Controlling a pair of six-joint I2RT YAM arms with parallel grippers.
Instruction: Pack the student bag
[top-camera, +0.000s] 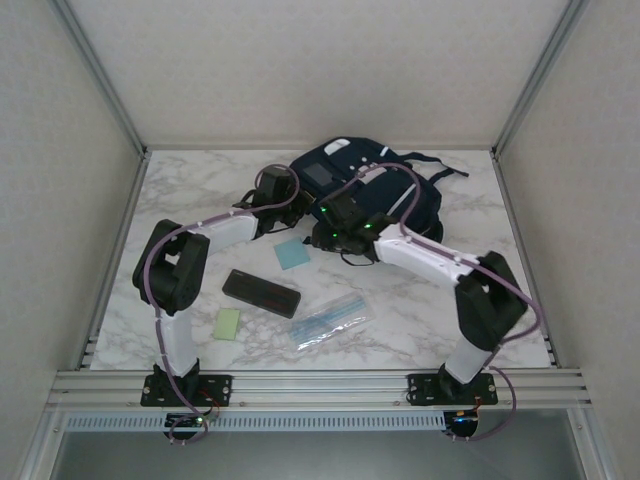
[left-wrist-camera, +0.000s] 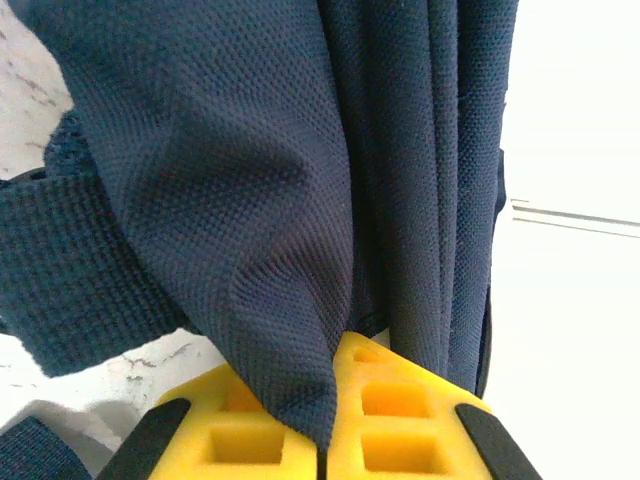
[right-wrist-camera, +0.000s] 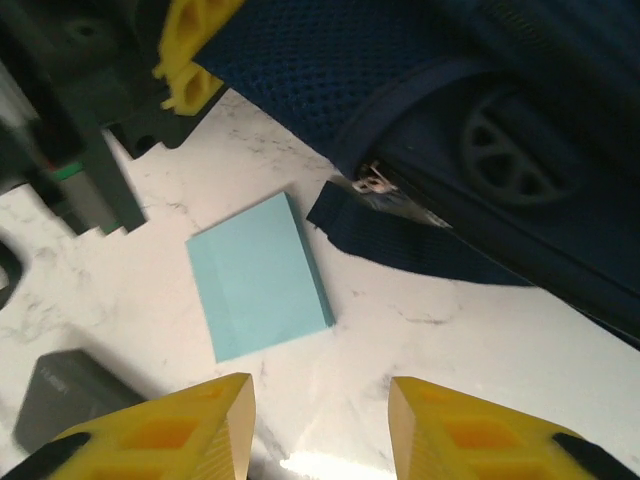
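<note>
- Both arms rise from the bottom edge of the top view, fold at the elbow and reach inward and away. The left forearm slants to the upper right and the right forearm to the upper left, so the wrists nearly meet at mid-frame.
- Nearest on the white marble table (top-camera: 420, 330) lie a pale green pad (top-camera: 228, 324) and a crinkled clear pouch (top-camera: 330, 320) with thin sticks inside.
- Just beyond them is a flat black rectangular case (top-camera: 261, 293), its long side slanting down to the right.
- A pale blue square notepad (top-camera: 293, 252) lies flat farther back, between the case and the bag and touching neither.
- The right gripper (right-wrist-camera: 320, 400) hangs above the bare marble beside the notepad; its yellow, blocky fingers stand wide apart and hold nothing.
- The left gripper (left-wrist-camera: 330, 400) is at the bag's left edge, its yellow fingers pressed together on a fold of the fabric.
- The student bag (top-camera: 345, 165) lies flat at the far middle of the table, in the upper centre of the frame. Its long axis slants from upper left to lower right, and the end with the white tab faces the back wall.
- Its cloth is dark navy with a fine woven grain — soft and creased where pinched — and a broad ribbed strap (left-wrist-camera: 70, 290) hangs at the left of the left wrist view.
- Dark straps trail off toward the upper right.
</note>
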